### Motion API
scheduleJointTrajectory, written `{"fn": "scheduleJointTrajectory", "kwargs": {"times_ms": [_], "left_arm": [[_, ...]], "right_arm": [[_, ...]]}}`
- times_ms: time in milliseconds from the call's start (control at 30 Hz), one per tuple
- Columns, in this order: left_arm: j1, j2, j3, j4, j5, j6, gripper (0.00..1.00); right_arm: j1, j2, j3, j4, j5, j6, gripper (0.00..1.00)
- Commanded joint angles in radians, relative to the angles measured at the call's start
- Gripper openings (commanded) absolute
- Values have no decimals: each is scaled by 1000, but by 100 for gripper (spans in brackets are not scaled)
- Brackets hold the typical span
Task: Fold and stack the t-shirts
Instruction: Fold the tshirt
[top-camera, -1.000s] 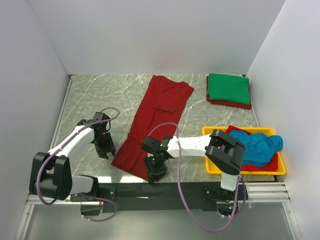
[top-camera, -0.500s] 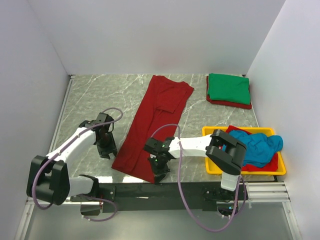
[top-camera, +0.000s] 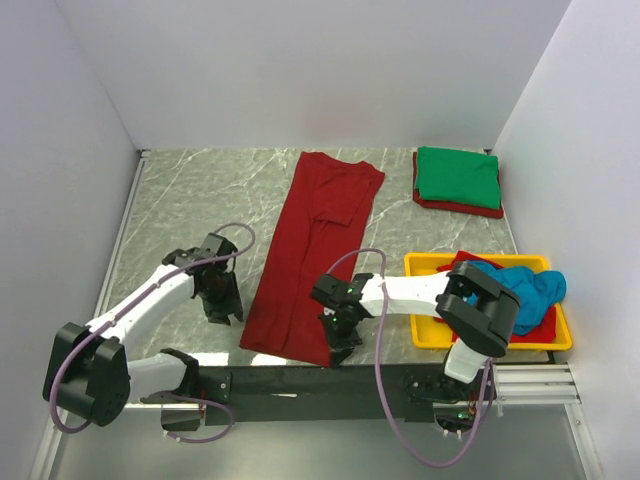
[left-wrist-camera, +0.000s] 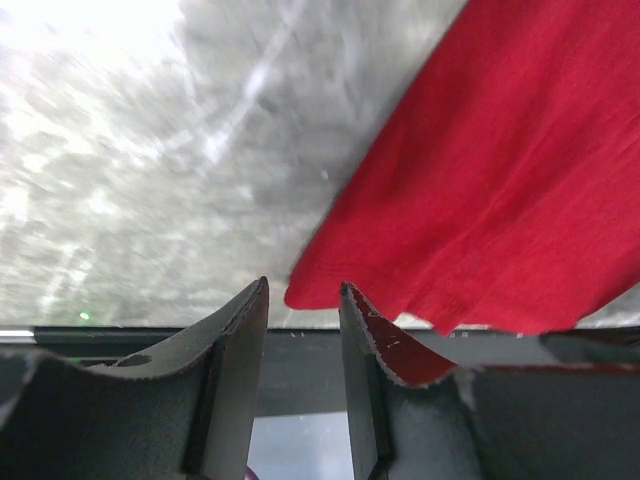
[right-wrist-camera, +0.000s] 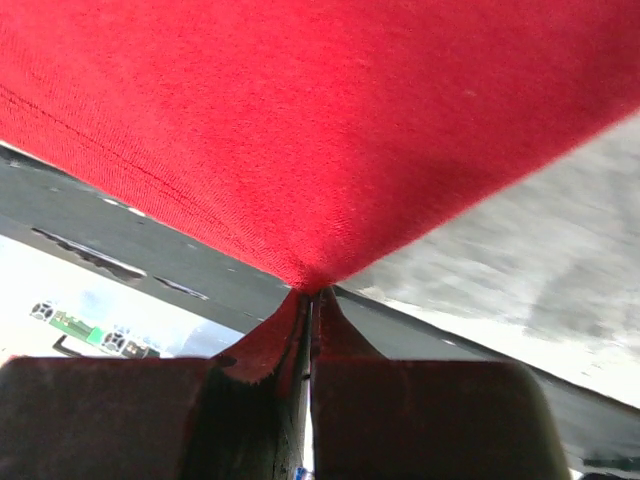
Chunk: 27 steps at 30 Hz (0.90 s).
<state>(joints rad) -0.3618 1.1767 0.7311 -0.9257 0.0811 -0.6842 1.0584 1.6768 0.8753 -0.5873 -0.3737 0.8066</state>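
Half the grab is in, I'd say. On the desk (top-camera: 190, 190) the dark red t-shirt (top-camera: 310, 250) lies flat and long down the middle, hem at the near edge. Right claw (right-wrist-camera: 310, 300) is pinched tight on its near right corner; left claw (left-wrist-camera: 303, 295) sits partway open, the near left corner just at its jaws, unclamped. Seat that pinch deep, then lift both corners evenly.
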Motion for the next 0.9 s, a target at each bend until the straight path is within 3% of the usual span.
{"fn": "scheduleJointTrajectory", "kwargs": {"times_ms": [0, 467, 867], "left_arm": [[-51, -19, -27, -4, 52, -50, 40], [-152, 18, -130, 109, 164, -112, 42], [-161, 72, -144, 137, 140, -113, 41]], "right_arm": [[-34, -58, -48, -57, 59, -24, 0], [-69, -94, -81, -62, 67, -38, 0], [-71, -103, -98, -43, 58, -23, 0]]}}
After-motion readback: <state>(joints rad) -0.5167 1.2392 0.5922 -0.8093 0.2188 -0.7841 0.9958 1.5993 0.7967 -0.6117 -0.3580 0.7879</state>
